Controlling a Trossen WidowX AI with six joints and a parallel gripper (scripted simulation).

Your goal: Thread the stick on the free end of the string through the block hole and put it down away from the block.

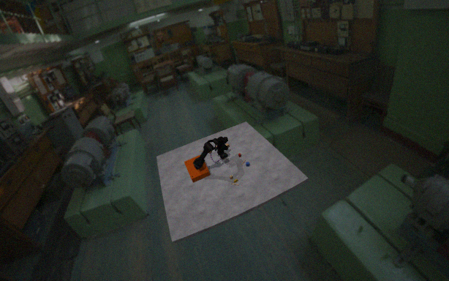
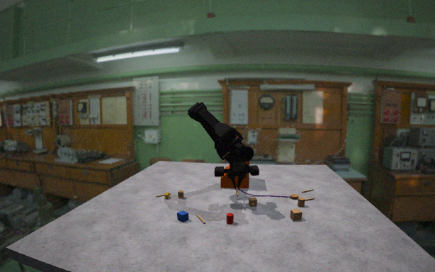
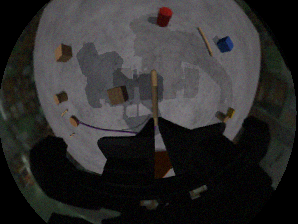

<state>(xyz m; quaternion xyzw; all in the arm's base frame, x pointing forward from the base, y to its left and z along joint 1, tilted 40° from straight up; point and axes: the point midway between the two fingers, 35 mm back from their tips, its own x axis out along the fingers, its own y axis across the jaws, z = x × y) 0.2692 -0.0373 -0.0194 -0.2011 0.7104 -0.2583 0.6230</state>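
Note:
My gripper (image 2: 237, 188) (image 3: 155, 120) is shut on the stick at the string's end, above the table. The stick (image 2: 237, 193) (image 3: 154, 95) points away from the fingers, towards the exterior camera. The wooden block with the hole (image 2: 253, 202) (image 3: 118, 95) stands on the table beside the stick's line, to its right in the exterior view and to its left in the wrist view. The stick is clear of it. The purple string (image 2: 266, 195) (image 3: 105, 130) runs from the fingers behind the block to the round wooden button (image 2: 294, 196) (image 3: 74, 121).
A red cylinder (image 2: 229, 218) (image 3: 164, 17), a blue cube (image 2: 183, 216) (image 3: 225, 44) and a loose stick (image 2: 200, 218) (image 3: 205, 41) lie beyond the block. A wooden cube (image 2: 296, 214) (image 3: 63, 53) and wooden cylinder (image 2: 301, 202) (image 3: 60, 97) stand on the button's side. A yellow piece (image 2: 167, 195) is opposite.

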